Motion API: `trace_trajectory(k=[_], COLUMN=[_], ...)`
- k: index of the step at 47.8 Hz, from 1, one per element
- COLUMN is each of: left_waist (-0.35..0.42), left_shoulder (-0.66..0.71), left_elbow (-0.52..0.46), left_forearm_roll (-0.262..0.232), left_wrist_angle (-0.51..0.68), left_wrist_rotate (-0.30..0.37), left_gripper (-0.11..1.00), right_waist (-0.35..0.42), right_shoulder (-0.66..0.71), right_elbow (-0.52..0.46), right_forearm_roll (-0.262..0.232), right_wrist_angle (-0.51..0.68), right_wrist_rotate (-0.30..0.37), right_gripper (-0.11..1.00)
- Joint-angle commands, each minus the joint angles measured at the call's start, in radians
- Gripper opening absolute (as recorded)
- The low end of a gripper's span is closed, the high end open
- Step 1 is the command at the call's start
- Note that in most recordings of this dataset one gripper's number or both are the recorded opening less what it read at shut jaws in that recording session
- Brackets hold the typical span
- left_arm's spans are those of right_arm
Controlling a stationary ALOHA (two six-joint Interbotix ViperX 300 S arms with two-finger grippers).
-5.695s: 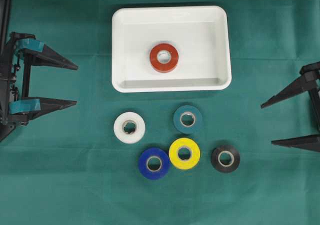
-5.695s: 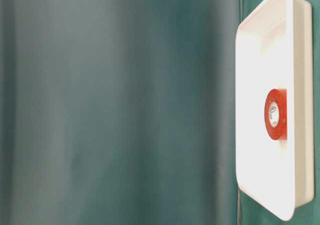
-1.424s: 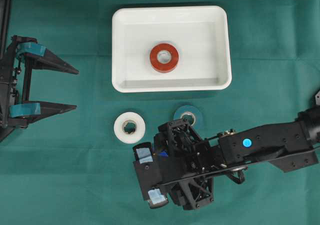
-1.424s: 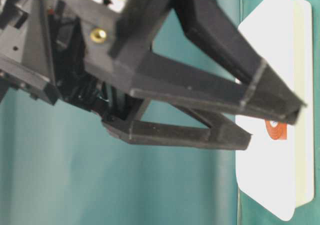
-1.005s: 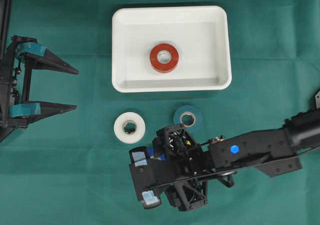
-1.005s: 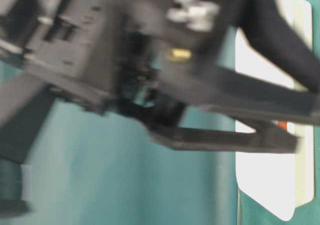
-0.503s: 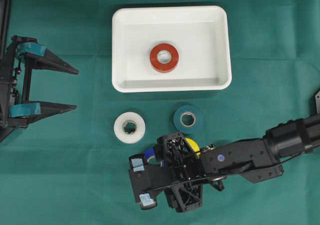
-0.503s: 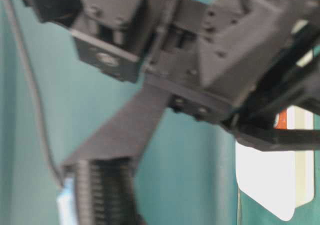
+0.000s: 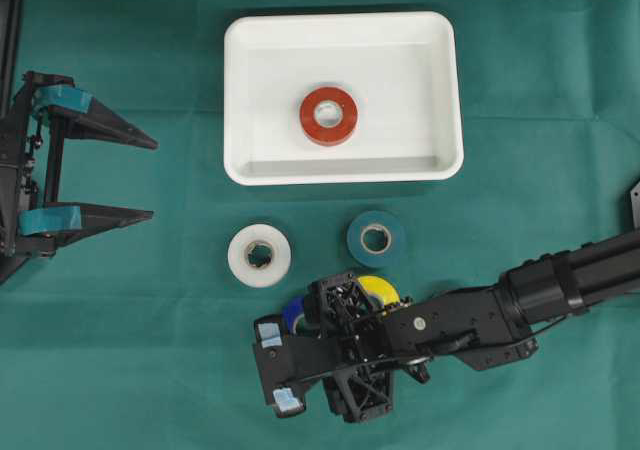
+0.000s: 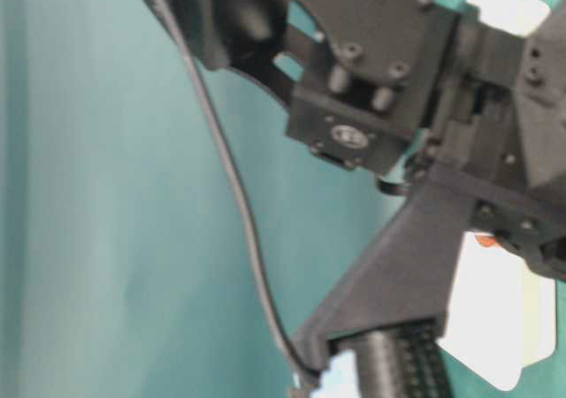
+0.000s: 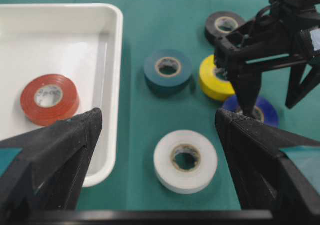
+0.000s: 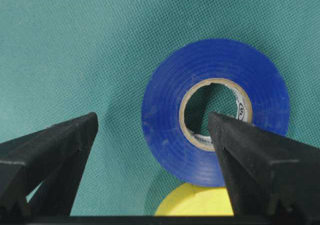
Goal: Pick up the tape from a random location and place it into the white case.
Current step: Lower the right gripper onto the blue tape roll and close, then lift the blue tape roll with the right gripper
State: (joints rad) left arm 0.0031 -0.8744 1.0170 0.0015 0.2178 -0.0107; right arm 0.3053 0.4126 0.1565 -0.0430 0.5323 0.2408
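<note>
right wrist view: blue tape (image 12: 170,130) partly between open right gripper (image 12: 152,130).

From overhead, my right end effector (image 9: 283,368) hides most of the blue tape (image 9: 293,312) and the whole black roll; table-level, my blurred arm covers the white case (image 10: 495,327).

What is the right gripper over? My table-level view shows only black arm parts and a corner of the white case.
Observer: The right gripper is open just above the blue tape, holding nothing.
Operator: How many rolls are in the case?
Observer: One. A red tape lies flat in the white case.
Operator: And the left gripper?
Observer: The left gripper is open at the left edge of the overhead view, holding nothing.
</note>
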Motion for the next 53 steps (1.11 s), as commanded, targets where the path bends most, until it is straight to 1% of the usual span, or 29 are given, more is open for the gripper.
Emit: trace_trajectory(k=[1,27,37,39,41,46,49,50,53], left_waist=[-0.002,-0.002,-0.002,-0.002,-0.002,0.000,-0.002,-0.002,-0.002], left_shoulder=[0.005,0.005,0.005,0.005,0.005,0.005,0.005,0.005,0.005], left_elbow=[-0.014,-0.014,-0.014,-0.014,-0.014,-0.014,-0.014,-0.014,-0.012], left_forearm_roll=[-0.002,-0.002,-0.002,-0.002,-0.002,-0.002,-0.002,-0.002,-0.002], left_wrist_angle=[-0.005,-0.005,-0.003,-0.003,-0.003,-0.003,-0.003,-0.003,-0.003], left_wrist_rotate=[-0.002,-0.002,-0.002,-0.002,-0.002,-0.002,-0.002,-0.002,-0.002], left_gripper=[0.96,0.96,0.96,0.96,0.96,0.96,0.96,0.96,0.96], right_waist=[-0.003,-0.006,-0.006,-0.006,-0.006,-0.009,-0.011,-0.011,-0.011], right_shoulder=[-0.011,-0.006,-0.006,-0.006,-0.006,-0.006,-0.006,-0.006,-0.006], right_elbow=[-0.009,-0.009,-0.009,-0.009,-0.009,-0.009,-0.011,-0.011,-0.012], right_forearm_roll=[-0.002,-0.002,-0.002,-0.003,-0.003,-0.003,-0.003,-0.003,-0.003], right_wrist_angle=[-0.017,-0.014,-0.017,-0.017,-0.017,-0.017,-0.017,-0.017,-0.018], right_wrist_rotate=[0.002,0.002,0.002,0.002,0.002,0.002,0.002,0.002,0.000], right_gripper=[0.92,0.92,0.87,0.84,0.77,0.50,0.37,0.36,0.35])
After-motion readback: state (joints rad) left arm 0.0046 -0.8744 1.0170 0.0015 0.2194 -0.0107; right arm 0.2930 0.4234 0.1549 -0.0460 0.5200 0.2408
